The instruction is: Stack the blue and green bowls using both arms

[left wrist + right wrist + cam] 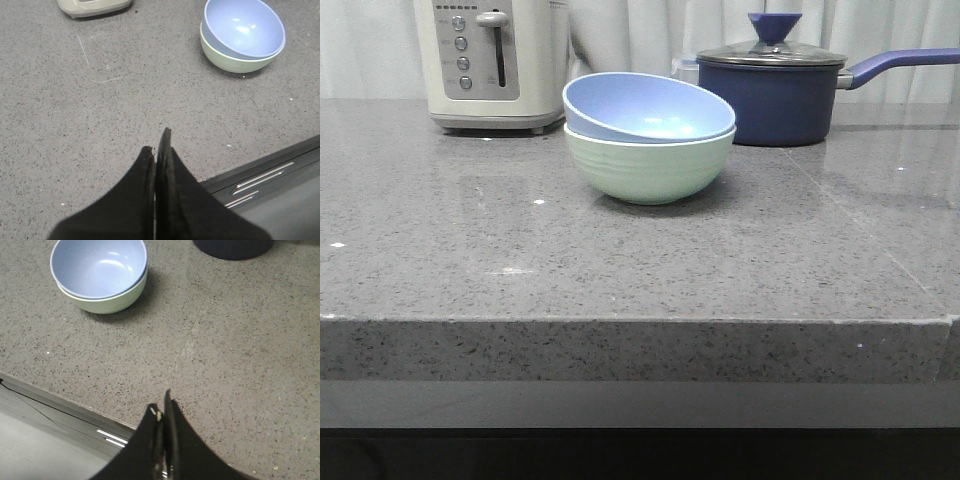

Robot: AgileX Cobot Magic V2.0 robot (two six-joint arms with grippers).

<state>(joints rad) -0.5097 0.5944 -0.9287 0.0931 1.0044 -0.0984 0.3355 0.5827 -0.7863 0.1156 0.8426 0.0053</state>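
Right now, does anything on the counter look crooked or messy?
Only one thing: the blue bowl sits tilted inside the green bowl, its rim higher on one side, not nested level. Nothing looks spilled or broken. The toaster and the lidded saucepan stand upright behind them. Both claws are shut and away from the bowls.

A speckled grey stone countertop (470, 260) carries the green bowl (650, 170) at centre, a cream toaster (490, 60) at ten o'clock and a navy lidded saucepan (780, 100) at two o'clock.

No legible text, not even on the toaster (490, 62) panel
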